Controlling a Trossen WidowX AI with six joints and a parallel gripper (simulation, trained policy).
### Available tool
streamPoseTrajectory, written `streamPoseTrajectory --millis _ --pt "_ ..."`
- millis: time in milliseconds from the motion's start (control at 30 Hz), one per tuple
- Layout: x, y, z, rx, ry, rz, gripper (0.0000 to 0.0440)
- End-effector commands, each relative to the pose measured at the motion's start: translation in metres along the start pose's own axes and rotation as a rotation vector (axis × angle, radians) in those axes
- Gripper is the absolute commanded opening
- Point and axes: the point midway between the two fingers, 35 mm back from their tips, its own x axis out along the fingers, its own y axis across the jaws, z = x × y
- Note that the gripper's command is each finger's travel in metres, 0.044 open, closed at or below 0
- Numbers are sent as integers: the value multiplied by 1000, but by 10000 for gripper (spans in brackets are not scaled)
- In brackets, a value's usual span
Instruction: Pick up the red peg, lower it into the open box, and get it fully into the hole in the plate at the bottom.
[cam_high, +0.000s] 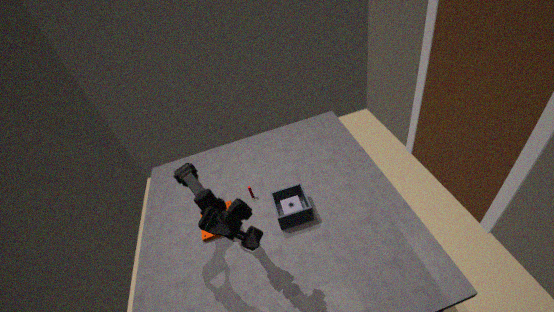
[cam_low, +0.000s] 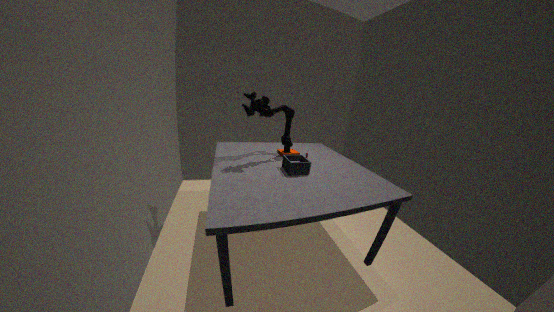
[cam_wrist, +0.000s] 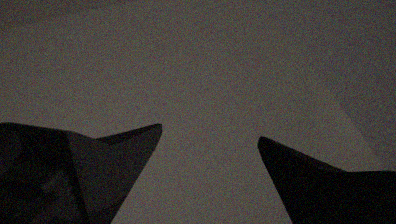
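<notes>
Black, my jaws (cam_low: 245, 102) stand spread wide, high above the table (cam_high: 345, 175) (cam_low: 300, 195), with nothing between them and touching nothing; bare wall lies beyond their tips. The red peg (cam_high: 251, 192) (cam_low: 306, 155) is on the table, between my orange base (cam_high: 206, 236) (cam_low: 296, 152) and the open box (cam_high: 296, 220) (cam_low: 296, 167), outside the box. Inside the box, the pale plate (cam_high: 286, 205) shows its dark hole, unfilled.
</notes>
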Motion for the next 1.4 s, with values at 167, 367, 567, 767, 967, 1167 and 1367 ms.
streamPoseTrajectory --millis 167,367,567,767,967,1167,1367 --pt "-2 42 51 217 -20 153 440" --pt "-14 75 91 369 -20 291 440" --pt "-35 107 132 511 -6 438 440" --pt "-65 135 172 642 27 593 440" --pt "-104 160 208 755 83 753 440" --pt "-152 180 239 846 166 915 440" --pt "-208 195 262 908 278 1073 440"
